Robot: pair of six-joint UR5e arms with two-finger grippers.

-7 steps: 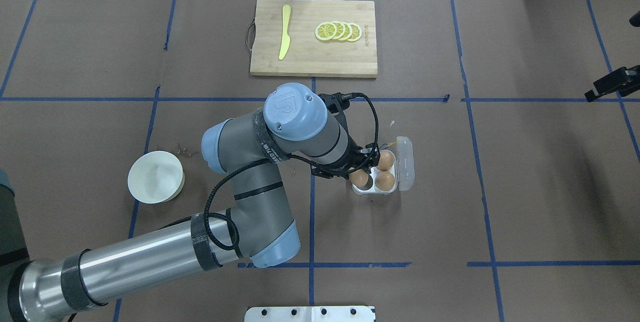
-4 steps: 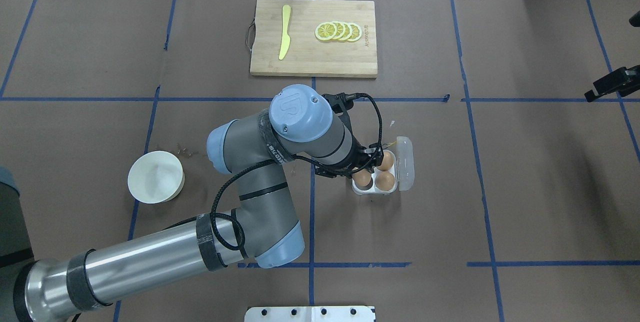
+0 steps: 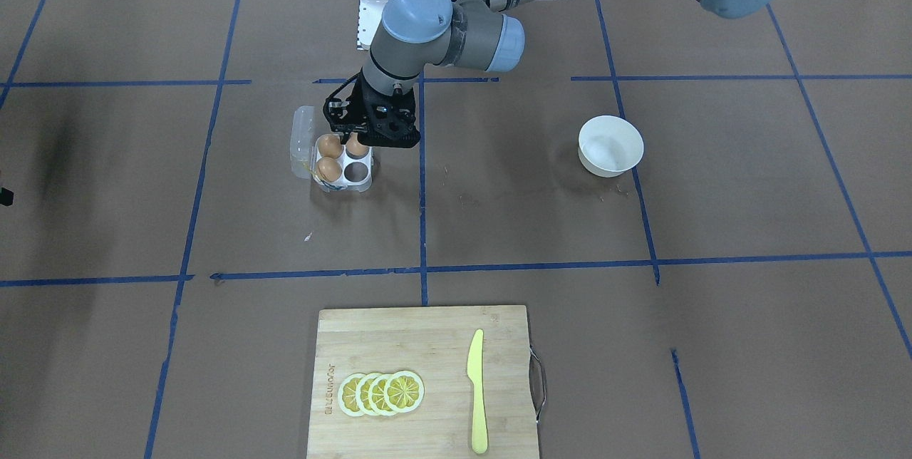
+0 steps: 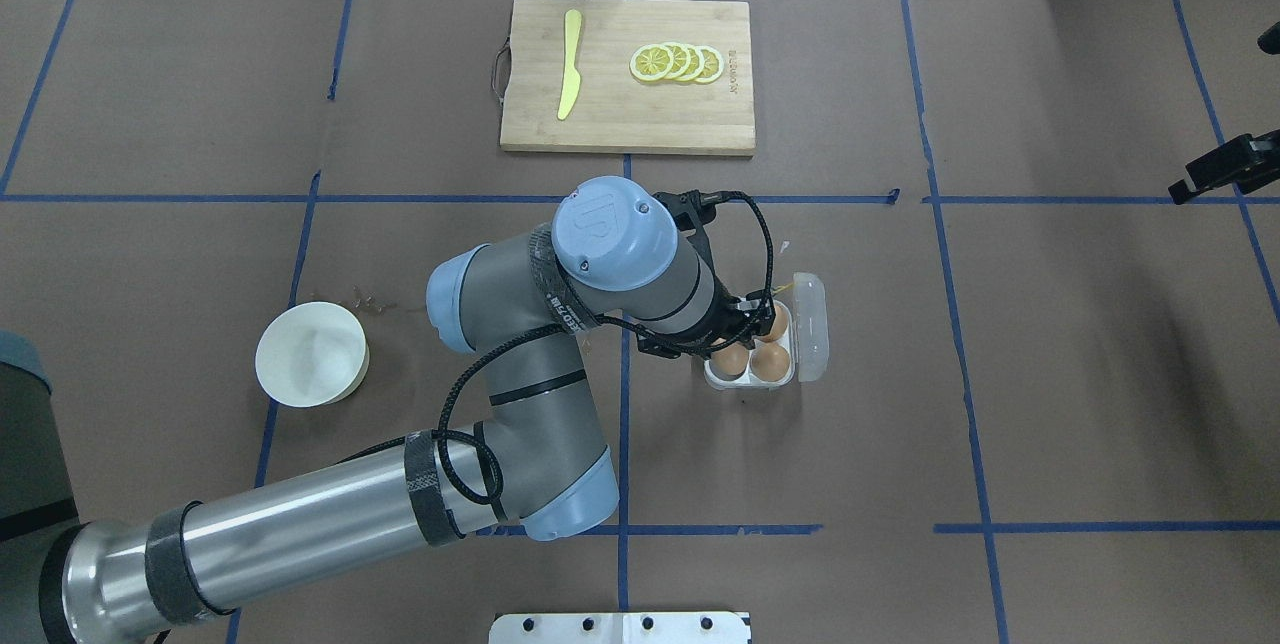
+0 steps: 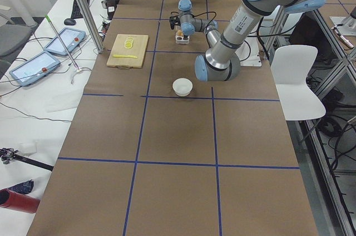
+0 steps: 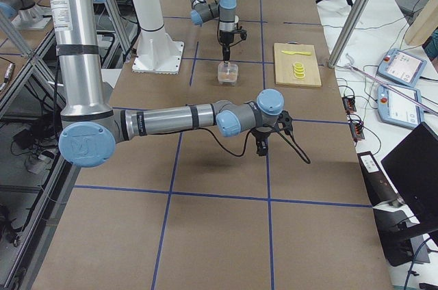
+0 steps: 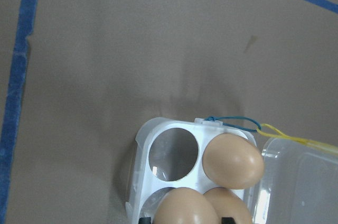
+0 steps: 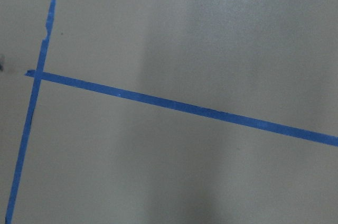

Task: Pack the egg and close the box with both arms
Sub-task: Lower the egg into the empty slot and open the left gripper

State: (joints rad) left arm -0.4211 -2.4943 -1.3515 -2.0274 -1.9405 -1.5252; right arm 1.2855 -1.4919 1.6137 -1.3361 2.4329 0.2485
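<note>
The clear box stands mid-table with its lid hinged open to the right. Two eggs sit in its right-hand cells. My left gripper is shut on a third egg and holds it at the box's near-left cell. In the left wrist view this held egg sits between my fingertips, beside an empty cell and the other eggs. In the front view the held egg is by the empty cell. My right gripper hovers far to the right; it is open.
A wooden cutting board at the back holds lemon slices and a yellow knife. A white bowl stands to the left. The left arm's wrist hangs over the table's middle. The right wrist view shows only brown table cover and blue tape.
My left gripper has moved a little right and toward the box with the egg, which now sits closer over the near-left cell. The box and the other eggs have not moved.
</note>
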